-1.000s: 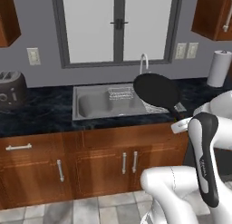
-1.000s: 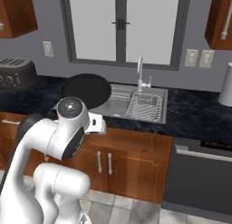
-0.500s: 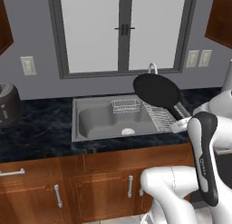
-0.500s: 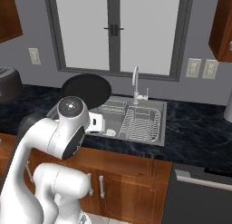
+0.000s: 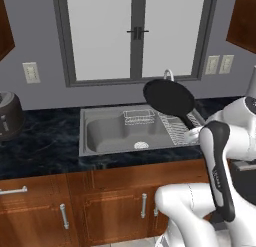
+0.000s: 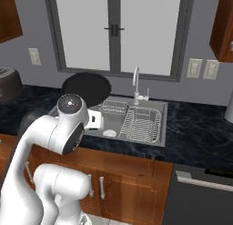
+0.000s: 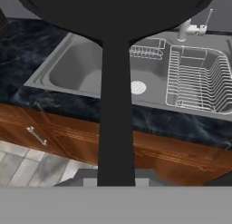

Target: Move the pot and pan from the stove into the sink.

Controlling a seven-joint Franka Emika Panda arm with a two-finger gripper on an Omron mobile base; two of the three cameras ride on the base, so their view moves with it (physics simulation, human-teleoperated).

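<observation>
Hand view: we see the pan (image 7: pixel 115 19) held by its handle, which runs down into our gripper (image 7: pixel 116 180), closed on it. We carry it in the air above the sink (image 5: pixel 107 136), near the faucet (image 6: pixel 136 85).

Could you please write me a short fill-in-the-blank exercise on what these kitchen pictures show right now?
1. The gripper holds the black pan by its long ____.
2. The pan is carried in the air above the steel ____.
3. Behind the sink, the curved faucet stands before a ____.
4. The small wire basket sits at the basin's ____ edge.

Missing words: handle; sink; window; back
</observation>
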